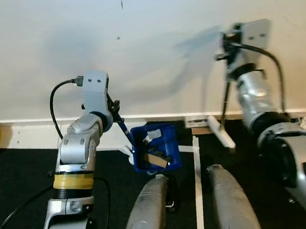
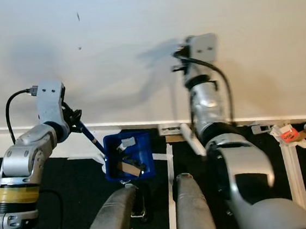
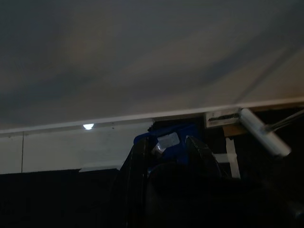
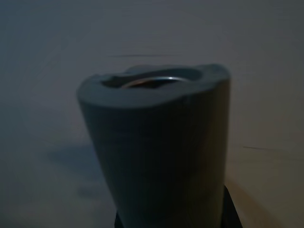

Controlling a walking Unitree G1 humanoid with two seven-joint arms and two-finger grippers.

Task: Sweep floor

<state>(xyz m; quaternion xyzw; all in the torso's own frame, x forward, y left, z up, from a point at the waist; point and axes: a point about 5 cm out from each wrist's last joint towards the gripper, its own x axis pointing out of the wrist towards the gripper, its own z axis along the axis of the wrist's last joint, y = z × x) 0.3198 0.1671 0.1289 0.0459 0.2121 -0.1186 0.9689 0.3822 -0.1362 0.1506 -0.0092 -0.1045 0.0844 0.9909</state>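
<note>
Off-white painted wall spans the far side, with a white baseboard along its foot. Below it, black floor marked with white tape strips.

Blue plastic dustpan bin sits on the floor just beside the baseboard, between the two arms. It already holds a few scraps: a tan piece and a pale piece. Its thin blue handle rises toward the left pincer, whose black fingers look closed around it.

White sweeper head on a thin dark pole rests on the floor at the baseboard, near the bin's right side but not touching it. The pole runs up to the right pincer; the right wrist view shows a grey cylindrical handle end close to the lens, so the pincer appears clamped on the pole, though its fingers are not plainly seen.

Small litter (red-and-white wrapper, a can-like item) lies at the baseboard toward the floor's right edge, well apart from the bin.

Judgement: sweeping partly done; litter on the right is left. To do the step well: keep the bin lip flat on the floor, hold the sweeper head low and square, and draw debris along the baseboard toward the bin mouth in short strokes without knocking the bin.
</note>
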